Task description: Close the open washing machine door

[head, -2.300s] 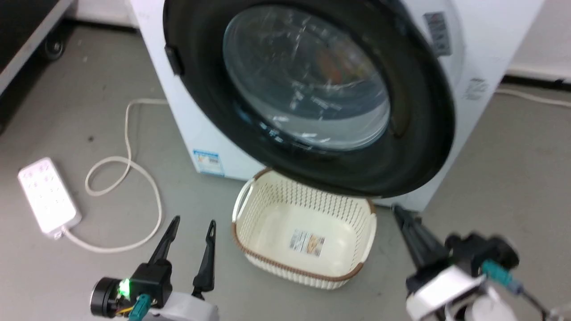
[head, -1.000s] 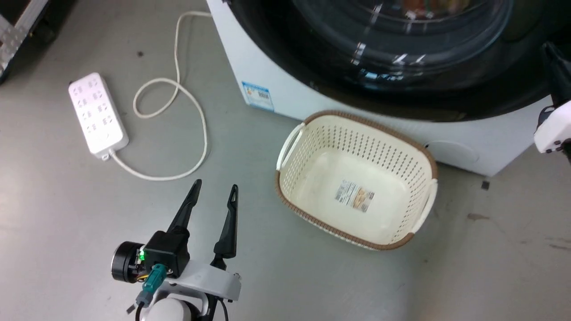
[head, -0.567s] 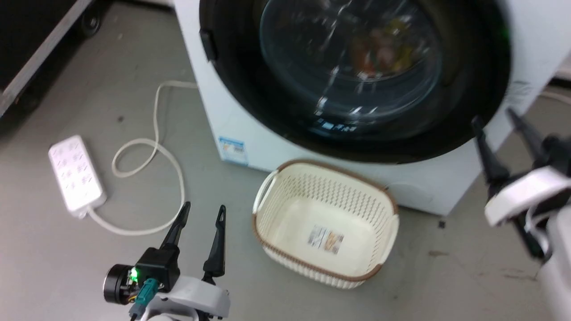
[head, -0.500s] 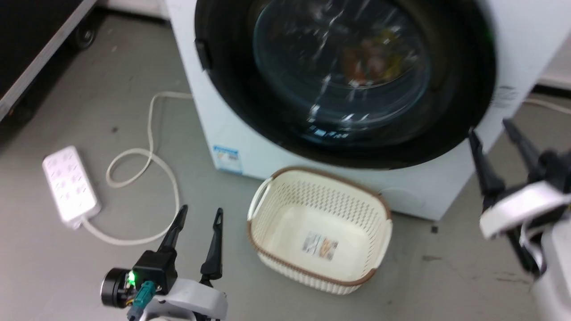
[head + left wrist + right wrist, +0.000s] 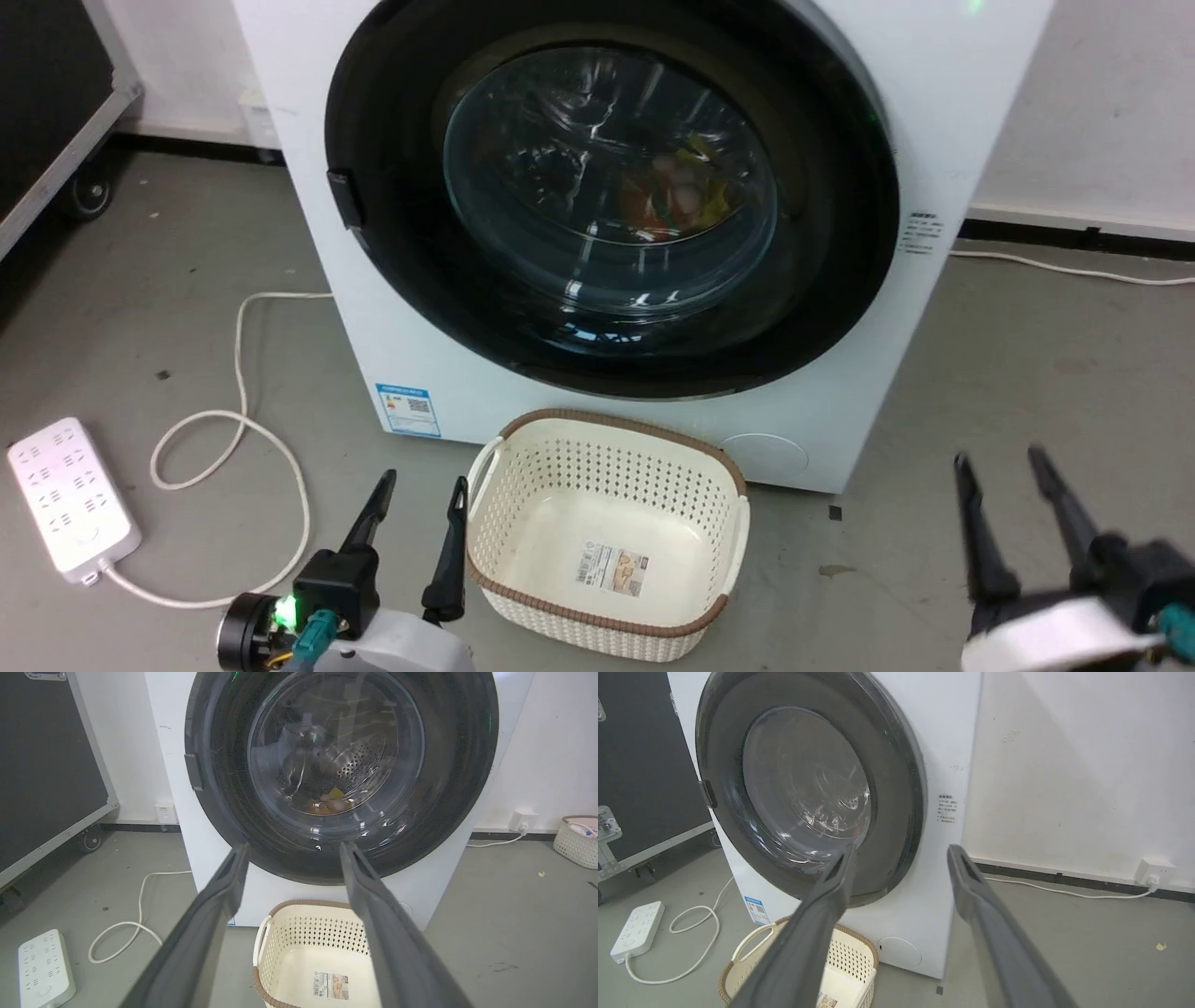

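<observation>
grey floor (image 5: pixel 1027 355) lies open to the right of the washing machine (image 5: pixel 439 373), running far to the white wall (image 5: pixel 1111 103). on the left a black wheeled case (image 5: pixel 47 84) hems the room in.

the washing machine door (image 5: pixel 611 187) lies flat against the machine's front. its black rim looks flush all round, with the latch tab at the left edge.

just near of the machine, below the door's lower rim, sits the cream basket (image 5: pixel 607 462), its far side close to the white front panel. a white power strip (image 5: pixel 65 495) and its looped cable (image 5: pixel 233 429) lie on the floor at the near left.

the left gripper (image 5: pixel 423 480) hovers just left of the basket, fingers spread and gripping nothing. the right gripper (image 5: pixel 998 456) hangs over bare floor at the near right, well apart from the door, fingers parted and empty.

a couple of seconds ago the door stood swung out over the basket, with the right gripper at its lower right edge. since then the door has gone home against the machine and the right gripper has drawn back from the rim. the left gripper has kept its spread pose.
</observation>
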